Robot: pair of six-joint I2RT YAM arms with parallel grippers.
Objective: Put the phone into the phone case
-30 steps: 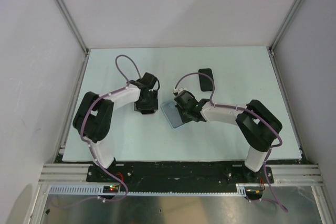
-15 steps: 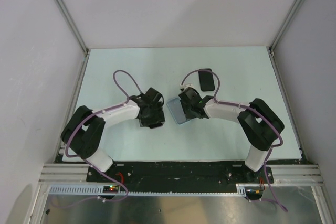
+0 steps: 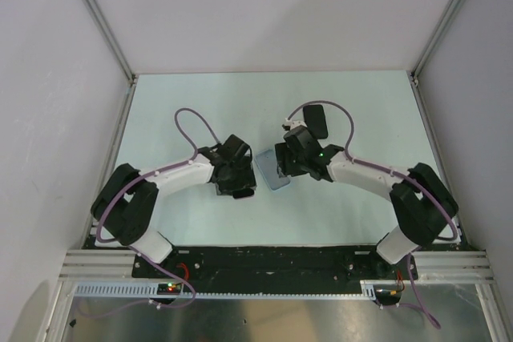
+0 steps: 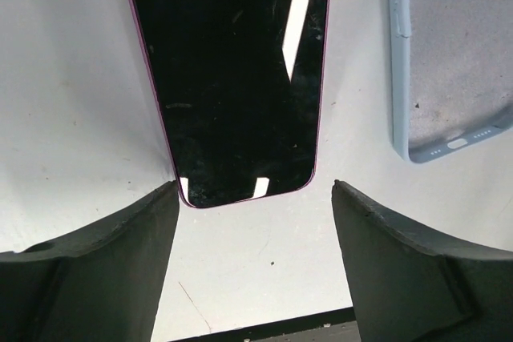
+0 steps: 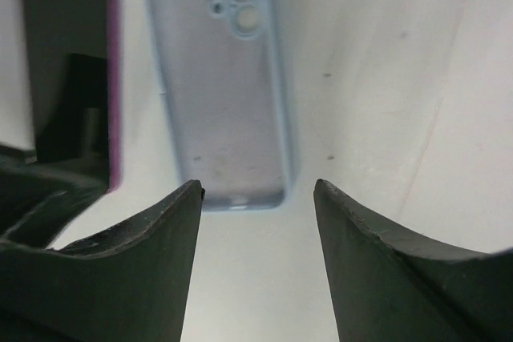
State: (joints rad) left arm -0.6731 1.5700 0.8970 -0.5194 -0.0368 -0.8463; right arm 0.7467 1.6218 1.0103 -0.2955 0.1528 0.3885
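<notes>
The left gripper (image 4: 254, 188) hangs open over the near end of the black-screened phone with a magenta rim (image 4: 236, 70). One finger sits right at the phone's corner and the other is a little clear of its edge, so nothing is clamped. The phone lies flat, screen up, on the white surface (image 4: 72, 102), just beside the pale blue soft phone case (image 4: 453, 46), which lies open side up. The right gripper (image 5: 256, 186) is likewise spread and empty, above the case's end. The phone looks stiff, smooth and slippery, with fragile glass, so a hold across its long edges seems safest. The case is probably light and flexible, and likely to slide unless pinned.
</notes>
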